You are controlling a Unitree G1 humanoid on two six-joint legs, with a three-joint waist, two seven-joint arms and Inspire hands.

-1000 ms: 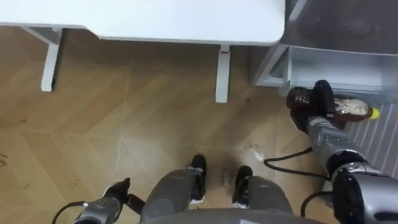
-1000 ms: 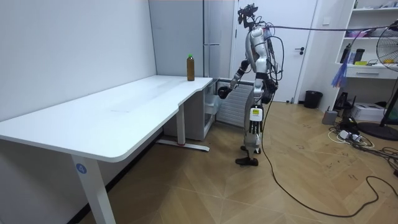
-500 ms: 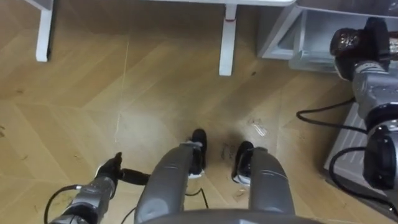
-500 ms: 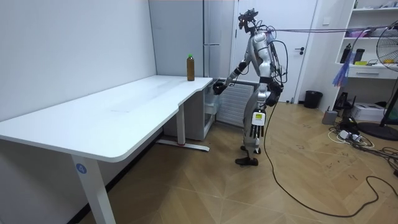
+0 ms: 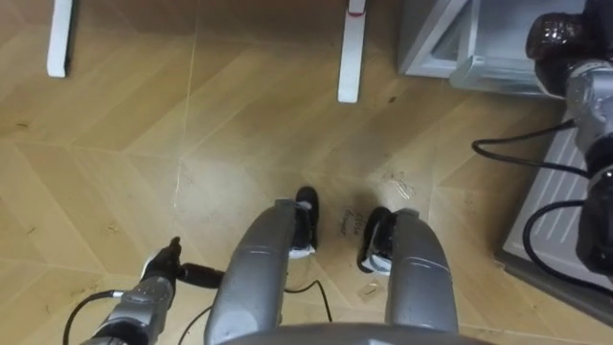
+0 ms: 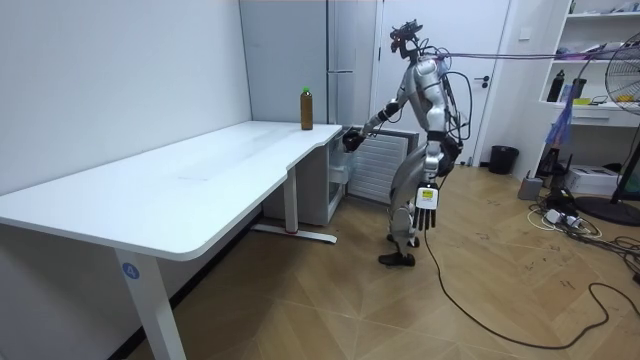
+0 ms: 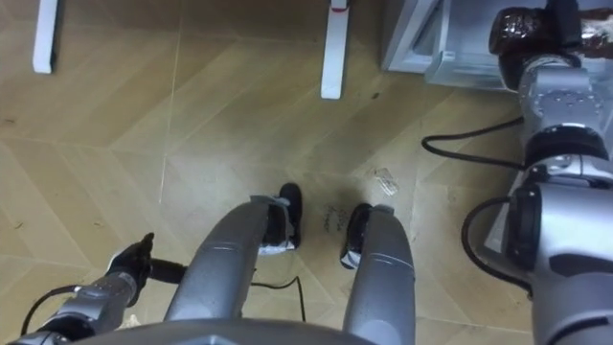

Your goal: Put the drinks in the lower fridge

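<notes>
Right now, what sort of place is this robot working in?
Probably an office or lab room rather than a home kitchen: a long white desk along the wall, a tall grey fridge in the corner behind it, and white shelves with a standing fan at the room view's right.

Probably office: white desk (image 6: 180, 190), shelves (image 6: 592, 113)
</notes>
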